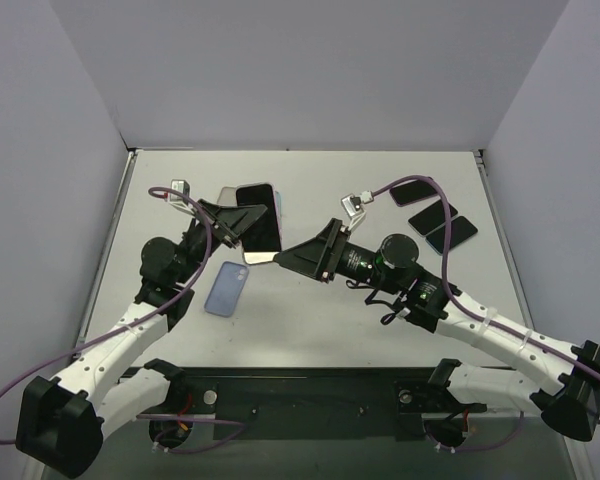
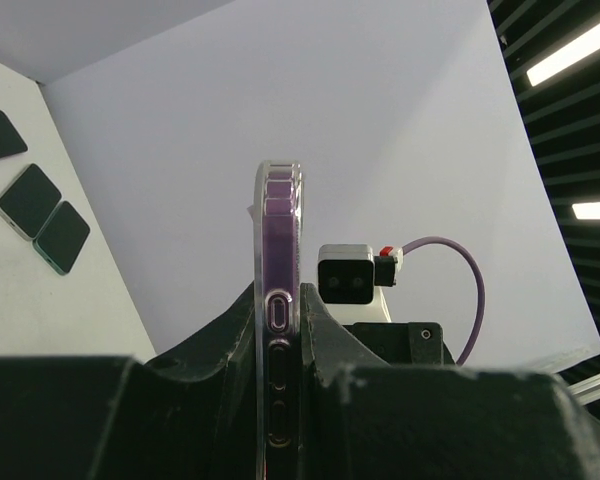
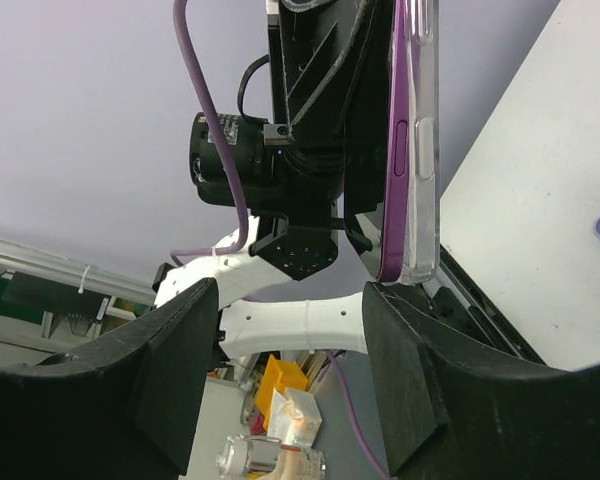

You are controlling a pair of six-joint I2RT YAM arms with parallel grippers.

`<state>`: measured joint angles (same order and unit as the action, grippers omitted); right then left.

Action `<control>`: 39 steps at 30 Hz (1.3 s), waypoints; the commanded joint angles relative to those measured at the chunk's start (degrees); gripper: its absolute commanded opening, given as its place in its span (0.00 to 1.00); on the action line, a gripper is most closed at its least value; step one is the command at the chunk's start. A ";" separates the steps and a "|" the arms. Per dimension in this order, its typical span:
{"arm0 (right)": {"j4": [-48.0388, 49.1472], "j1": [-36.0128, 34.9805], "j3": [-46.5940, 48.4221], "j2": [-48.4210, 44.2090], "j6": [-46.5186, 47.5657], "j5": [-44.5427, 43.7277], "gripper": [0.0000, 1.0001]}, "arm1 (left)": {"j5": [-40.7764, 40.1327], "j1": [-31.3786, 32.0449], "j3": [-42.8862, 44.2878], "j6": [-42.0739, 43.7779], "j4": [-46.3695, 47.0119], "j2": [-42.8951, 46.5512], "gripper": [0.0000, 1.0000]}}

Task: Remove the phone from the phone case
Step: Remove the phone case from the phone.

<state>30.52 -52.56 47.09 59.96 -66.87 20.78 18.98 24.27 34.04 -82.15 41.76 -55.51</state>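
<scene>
**Above the white desk, the phone is not yet out of its case**

White desk (image 1: 310, 330) with pale grey walls on three sides is the place of work. The purple phone (image 3: 398, 150) sits partly inside the clear plastic phone case (image 3: 427, 150), and both are lifted off the desk, at about 10 o'clock from its centre in the top view. The left end effector (image 2: 282, 320) is closed on the cased phone and clamps its two flat faces near one end, so the phone stands on edge between the fingers.

The right end effector (image 1: 280, 257) comes from 3 o'clock with its fingers spread apart and nothing between them. In the right wrist view one finger (image 3: 405, 360) is at the free corner of the case; I cannot tell if it really touches.

On the desk lie a pale blue flat rounded cover (image 1: 228, 288) at 8 o'clock and three dark flat rectangles (image 1: 432, 214) at 2 o'clock, all well apart from the work.

By my judgement the lifting and holding is done and the prying has begun. At the free end the purple edge stands out beside the clear rim, so the rest of the prying and the pulling out of the phone remain.
</scene>
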 commanded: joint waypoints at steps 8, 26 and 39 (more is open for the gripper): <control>3.49 -0.36 2.48 2.08 1.30 -0.82 0.55 | -1.05 -0.19 -0.11 -5.03 8.15 1.89 0.00; 2.00 0.79 6.70 3.06 2.36 -0.91 0.55 | -1.32 1.74 -1.26 -2.67 6.58 3.65 0.00; 1.29 1.14 6.35 1.46 2.62 -2.49 0.56 | -0.88 1.48 -1.08 -1.87 6.67 3.30 0.00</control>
<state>27.57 -51.83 51.35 60.84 -65.34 20.10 16.86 25.47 32.16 -83.55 43.86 -53.45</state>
